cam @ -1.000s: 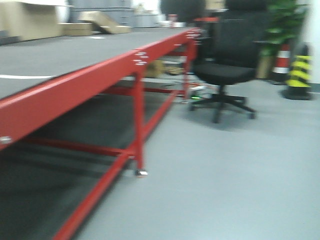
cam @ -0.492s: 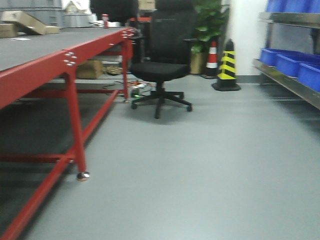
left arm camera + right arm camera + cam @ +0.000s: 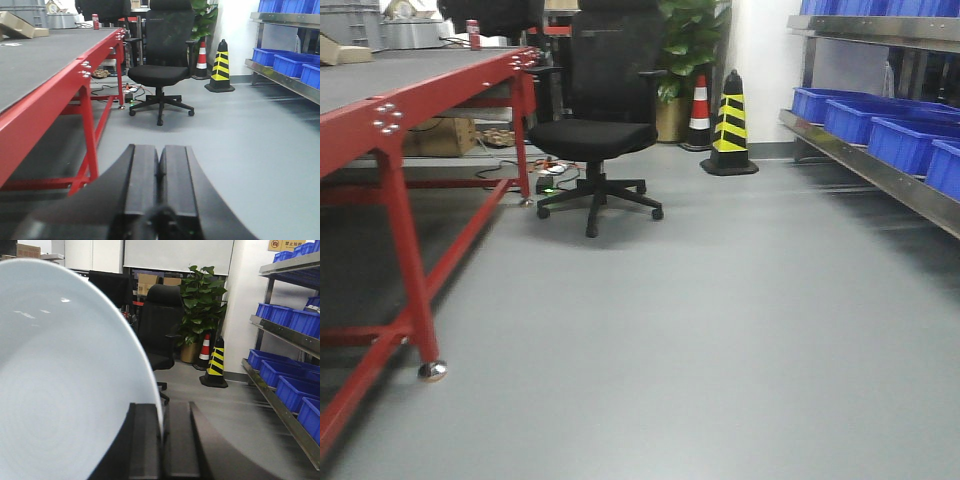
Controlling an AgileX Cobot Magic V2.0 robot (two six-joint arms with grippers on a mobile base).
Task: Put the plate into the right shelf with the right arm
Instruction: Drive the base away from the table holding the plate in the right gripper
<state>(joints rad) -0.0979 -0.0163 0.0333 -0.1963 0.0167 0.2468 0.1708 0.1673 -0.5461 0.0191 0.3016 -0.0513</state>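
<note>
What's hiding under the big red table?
A cardboard box sits under the table's far end, and cables trail near the far leg. Nearer us it is only dark shadow. Anything behind the box is covered.

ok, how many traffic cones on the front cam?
2: red-and-white cone by the plant; black-and-yellow cone just right of it in view. Others may hide behind the chair.

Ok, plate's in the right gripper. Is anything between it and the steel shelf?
Nothing visible blocks the way. The right gripper holds the plate, and bare floor runs to the right shelf. The office chair and striped cone stand farther back. Blue bins line the visible tier, though.
</note>
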